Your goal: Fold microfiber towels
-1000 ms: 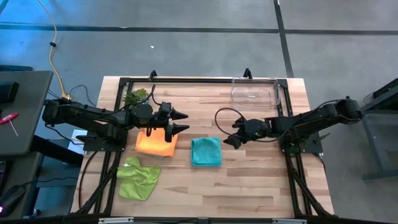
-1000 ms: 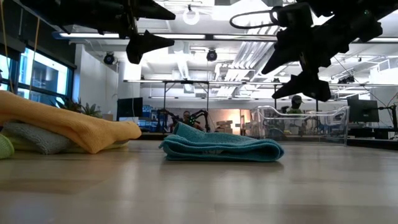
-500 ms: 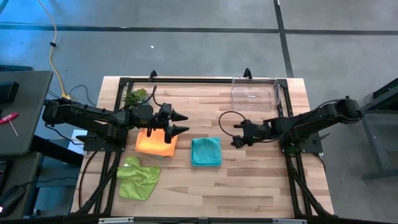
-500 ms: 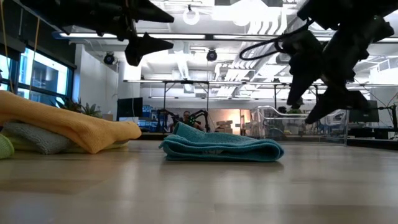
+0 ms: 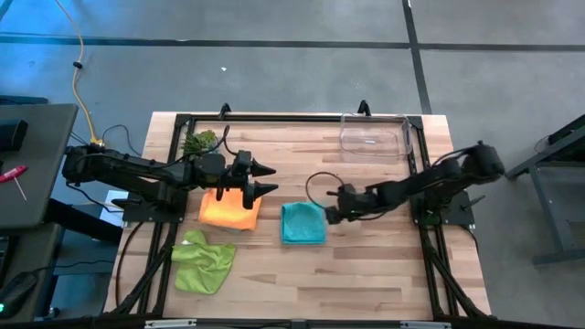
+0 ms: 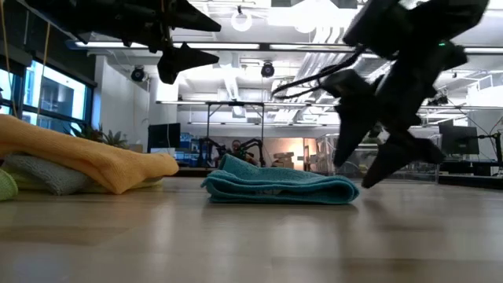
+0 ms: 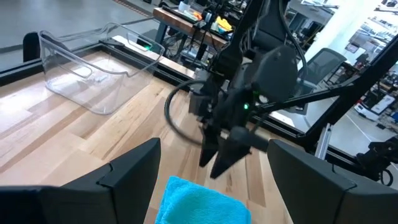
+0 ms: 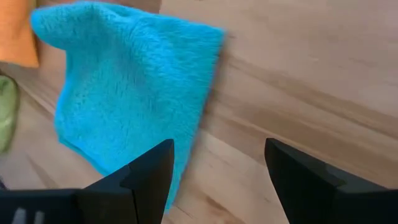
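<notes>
A folded teal towel [image 5: 303, 223] lies flat on the table's middle. My right gripper [image 5: 329, 213] hangs open just off its right edge and slants down. In the right wrist view one finger [image 8: 149, 177] stands over the teal towel [image 8: 124, 93] and the other [image 8: 298, 177] over bare wood. In the low view its fingertips [image 6: 369, 165] are clear of the tabletop. My left gripper [image 5: 267, 180] hovers open above the orange towel [image 5: 228, 210], which rests on a grey one [image 6: 43, 177]. A crumpled lime green towel [image 5: 203, 260] lies near the front left.
A clear plastic bin [image 5: 375, 135] stands at the far right corner and a green spiky plant-like object [image 5: 198, 142] at the far left. Bare wood [image 5: 366, 265] lies in front of and to the right of the teal towel.
My right gripper has come down and toward the table's left, up to the teal towel's right edge, tipping steeper and rolling about its own axis. Its fingers stay apart. The towels have not moved.
</notes>
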Robot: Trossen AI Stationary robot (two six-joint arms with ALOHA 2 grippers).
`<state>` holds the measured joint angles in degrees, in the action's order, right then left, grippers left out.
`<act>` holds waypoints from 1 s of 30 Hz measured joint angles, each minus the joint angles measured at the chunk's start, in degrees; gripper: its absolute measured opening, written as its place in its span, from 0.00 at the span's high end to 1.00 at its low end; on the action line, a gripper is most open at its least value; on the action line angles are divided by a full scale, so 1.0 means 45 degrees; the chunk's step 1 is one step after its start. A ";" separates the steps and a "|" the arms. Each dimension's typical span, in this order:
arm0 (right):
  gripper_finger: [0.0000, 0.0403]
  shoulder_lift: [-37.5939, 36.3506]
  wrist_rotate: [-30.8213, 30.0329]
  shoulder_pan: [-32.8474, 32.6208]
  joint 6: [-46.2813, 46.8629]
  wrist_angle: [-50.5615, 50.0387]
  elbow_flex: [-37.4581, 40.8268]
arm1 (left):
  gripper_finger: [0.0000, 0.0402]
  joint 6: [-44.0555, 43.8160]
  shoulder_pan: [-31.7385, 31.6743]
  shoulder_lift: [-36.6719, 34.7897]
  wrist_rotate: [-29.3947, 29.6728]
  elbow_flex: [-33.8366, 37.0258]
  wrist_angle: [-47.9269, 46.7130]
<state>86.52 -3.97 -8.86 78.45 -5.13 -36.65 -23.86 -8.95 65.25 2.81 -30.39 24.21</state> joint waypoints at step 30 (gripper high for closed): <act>0.43 0.3990 0.2564 0.0507 0.1113 0.1361 -0.2526 | 0.28 0.0673 -0.0014 -0.0018 0.0199 -0.0005 0.0000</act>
<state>104.48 7.57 -6.57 83.46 1.00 -48.02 -20.83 -9.01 65.17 3.70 -30.41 24.21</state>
